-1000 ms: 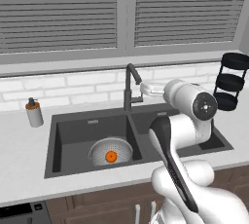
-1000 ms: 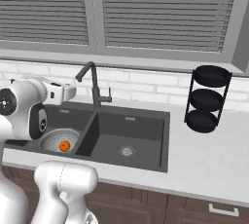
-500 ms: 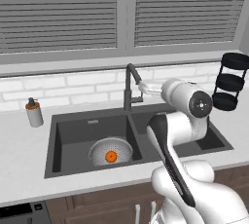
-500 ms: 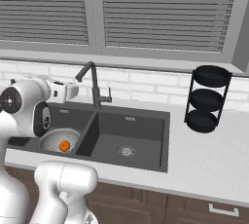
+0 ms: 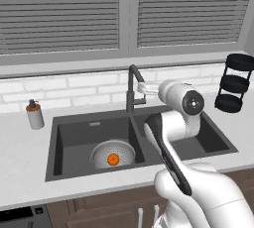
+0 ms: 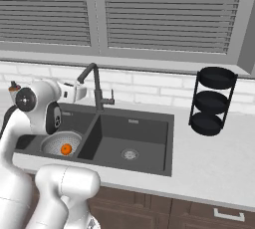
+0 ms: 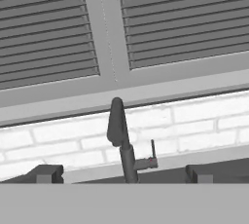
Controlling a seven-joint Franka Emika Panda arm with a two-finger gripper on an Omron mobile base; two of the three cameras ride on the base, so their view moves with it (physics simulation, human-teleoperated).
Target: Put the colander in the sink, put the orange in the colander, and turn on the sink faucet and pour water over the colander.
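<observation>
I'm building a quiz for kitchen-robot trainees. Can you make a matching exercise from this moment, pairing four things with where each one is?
Things:
1. orange
2. colander
3. soap dispenser
4. tiered rack

Places:
A. on the counter, right of the sink
B. in the sink's left basin
C. inside the colander
D. on the counter, left of the sink

Pairs: 1-C, 2-B, 3-D, 4-A

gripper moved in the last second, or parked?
Yes. In the left base view the gripper has closed in leftward on the faucet, which stays put; a second ago it sat further right of the stem. Jaws open, nothing held.
</observation>
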